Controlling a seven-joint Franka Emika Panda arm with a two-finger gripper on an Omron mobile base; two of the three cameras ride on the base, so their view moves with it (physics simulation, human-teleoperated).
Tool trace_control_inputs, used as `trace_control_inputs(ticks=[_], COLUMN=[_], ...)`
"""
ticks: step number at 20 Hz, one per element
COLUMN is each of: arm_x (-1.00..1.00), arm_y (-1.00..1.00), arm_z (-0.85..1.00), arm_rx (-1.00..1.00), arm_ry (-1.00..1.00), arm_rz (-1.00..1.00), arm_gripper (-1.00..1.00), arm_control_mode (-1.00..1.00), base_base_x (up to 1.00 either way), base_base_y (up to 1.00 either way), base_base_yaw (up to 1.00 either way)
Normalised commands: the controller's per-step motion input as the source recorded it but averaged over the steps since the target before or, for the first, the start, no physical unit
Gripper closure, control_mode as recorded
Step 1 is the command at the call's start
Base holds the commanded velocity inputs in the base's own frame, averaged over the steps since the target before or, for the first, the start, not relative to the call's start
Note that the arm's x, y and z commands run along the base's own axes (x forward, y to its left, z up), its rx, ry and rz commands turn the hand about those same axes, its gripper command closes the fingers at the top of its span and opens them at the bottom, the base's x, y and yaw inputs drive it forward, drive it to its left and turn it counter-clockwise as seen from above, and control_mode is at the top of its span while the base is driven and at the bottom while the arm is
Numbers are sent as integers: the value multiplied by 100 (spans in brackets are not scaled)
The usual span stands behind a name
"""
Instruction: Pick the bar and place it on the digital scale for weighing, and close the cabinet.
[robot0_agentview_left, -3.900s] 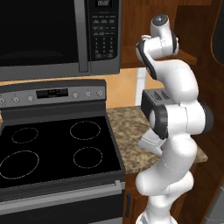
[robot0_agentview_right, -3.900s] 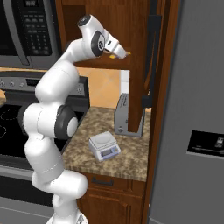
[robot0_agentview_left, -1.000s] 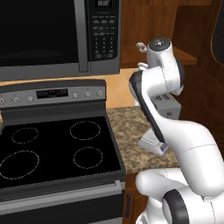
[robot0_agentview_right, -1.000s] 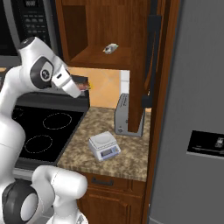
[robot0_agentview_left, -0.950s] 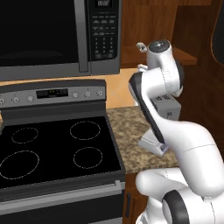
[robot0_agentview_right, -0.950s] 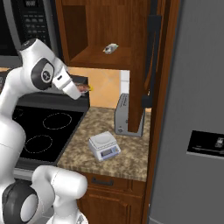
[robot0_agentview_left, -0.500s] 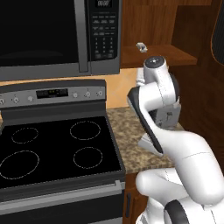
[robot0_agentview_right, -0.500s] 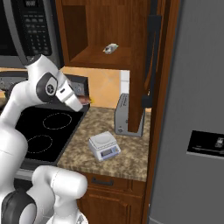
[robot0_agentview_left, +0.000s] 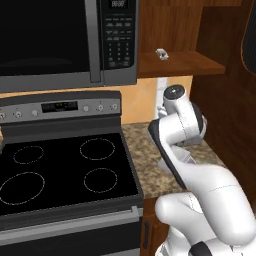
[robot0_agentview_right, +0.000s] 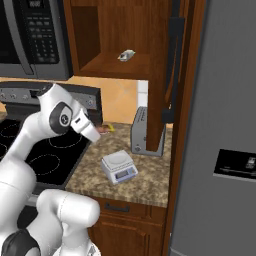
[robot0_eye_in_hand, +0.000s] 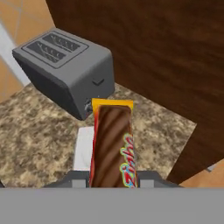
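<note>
The pincer (robot0_agentview_right: 104, 129) has the bar (robot0_eye_in_hand: 112, 146) clamped between its fingers, held in the air over the bench (robot0_agentview_right: 145, 175) near the stove-side edge. In the hand view the bar sticks out over the digital scale (robot0_agentview_right: 119, 166), which sits near the bench's front edge, with the toaster (robot0_agentview_right: 143, 131) behind it. The cabinet (robot0_agentview_right: 172, 75) door stands open, a small white object (robot0_agentview_right: 126, 55) on its shelf.

The brown, red-and-yellow-edged bar (robot0_eye_in_hand: 112, 146) hung above the counter, the light-grey digital scale (robot0_agentview_right: 119, 167) sat bare before the toaster, and the reddish-brown cabinet (robot0_agentview_right: 172, 70) door stood open.
</note>
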Motion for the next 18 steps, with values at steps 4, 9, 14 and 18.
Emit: trace_control_inputs(ticks=[4,9,14,18], arm_x=[7,22,21,8], arm_y=[-28,-36,-7,0], arm_z=[-3,-14,-39,-57], arm_rx=[0,6,1,0], arm_ry=[25,3,4,1], arm_rz=[-14,-20,-15,-3], arm_gripper=[100,100,100,100], arm_control_mode=[-100,-100,-100,-100], base_base_x=[0,0,0,0], base_base_y=[0,0,0,0], base_base_yaw=[0,0,0,0])
